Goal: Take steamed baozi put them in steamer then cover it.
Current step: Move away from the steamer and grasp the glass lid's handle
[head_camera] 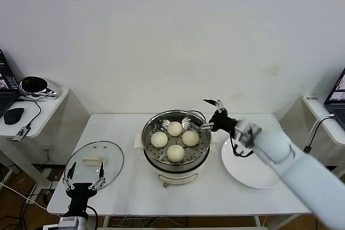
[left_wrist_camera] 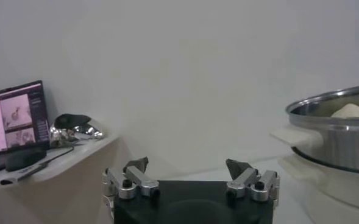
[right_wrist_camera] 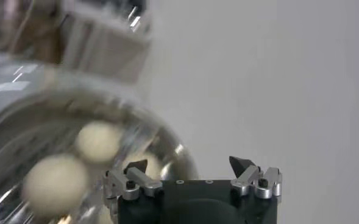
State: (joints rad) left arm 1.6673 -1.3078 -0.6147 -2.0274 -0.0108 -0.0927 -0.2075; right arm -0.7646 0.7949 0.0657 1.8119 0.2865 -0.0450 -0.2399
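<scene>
Four small round cream-white steamed baozi lie on the perforated tray inside the round stainless-steel steamer, which stands on its cream-white electric base at the centre of the white rectangular table. The steamer is uncovered. The round clear glass cover, with metal rim and cream-white bar handle, lies flat on the table's left end, well apart from the steamer. A flat round white plate rests on the table just right of the steamer.

The right gripper hangs above the steamer's right rim, jaws spread wide, holding nothing. The left gripper sits at the table's near-left edge over the cover's near rim, jaws wide apart and empty.
</scene>
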